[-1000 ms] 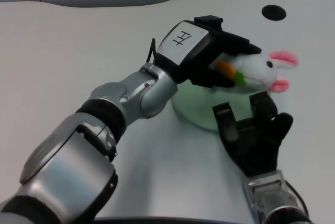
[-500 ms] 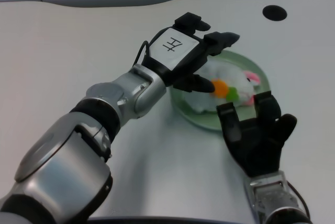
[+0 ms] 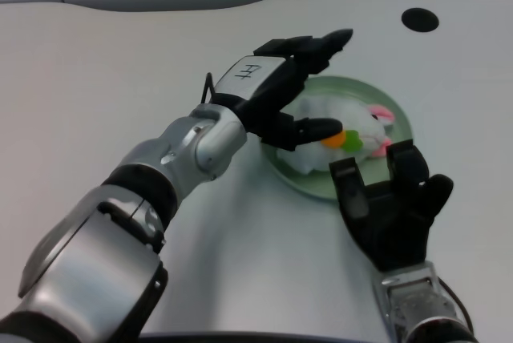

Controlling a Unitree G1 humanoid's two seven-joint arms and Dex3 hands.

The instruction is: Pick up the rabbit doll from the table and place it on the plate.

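Note:
The white rabbit doll (image 3: 341, 119), with pink ears and an orange and green carrot on its front, lies on the pale green plate (image 3: 398, 110) at the middle right of the head view. My left hand (image 3: 276, 90) hovers over the plate's left side with its fingers spread and nothing in them. Its thumb reaches toward the doll's carrot; I cannot tell whether it touches. The hand hides the doll's left part.
My right hand (image 3: 393, 207) hovers above the table just in front of the plate, its fingertips toward the plate's near rim. A black round hole (image 3: 419, 19) sits in the table top at the far right. The table's back edge curves behind.
One second ago my left hand held the doll above the plate. It then let go; the doll now lies on the plate, and the hand has opened and drawn slightly left.

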